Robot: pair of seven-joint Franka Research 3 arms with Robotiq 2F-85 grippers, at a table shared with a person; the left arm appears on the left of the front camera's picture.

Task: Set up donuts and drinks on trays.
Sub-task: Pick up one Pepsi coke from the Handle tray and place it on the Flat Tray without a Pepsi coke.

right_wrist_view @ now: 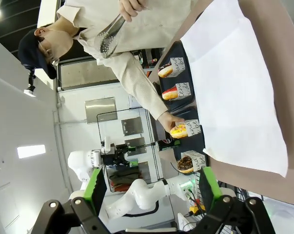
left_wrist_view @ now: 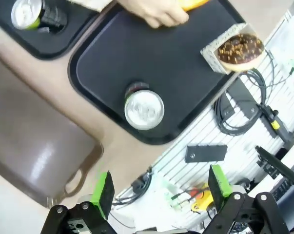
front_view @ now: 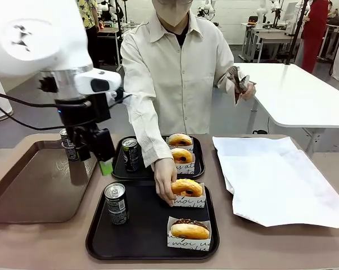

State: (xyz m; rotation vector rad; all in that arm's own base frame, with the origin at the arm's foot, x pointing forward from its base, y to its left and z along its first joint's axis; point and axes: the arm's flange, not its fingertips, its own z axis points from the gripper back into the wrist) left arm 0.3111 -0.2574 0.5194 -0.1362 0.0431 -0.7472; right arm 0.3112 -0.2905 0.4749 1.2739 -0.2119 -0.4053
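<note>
Left pincer (left_wrist_view: 159, 187) spread wide, empty, lower frame; right pincer (right_wrist_view: 149, 187) likewise wide, empty; near tray (front_view: 141, 239) lower centre with can (front_view: 116, 203), two donuts (front_view: 189, 229), person's hand (front_view: 165, 179) on one.

The left arm (front_view: 40, 39) is glossy white with black cables; its black left gripper (left_wrist_view: 159, 187) carries green pads (left_wrist_view: 104, 191).

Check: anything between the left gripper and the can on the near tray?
Nothing visible. In the left wrist view the open left gripper faces the can. The person's hand holds a donut across the tray.
</note>
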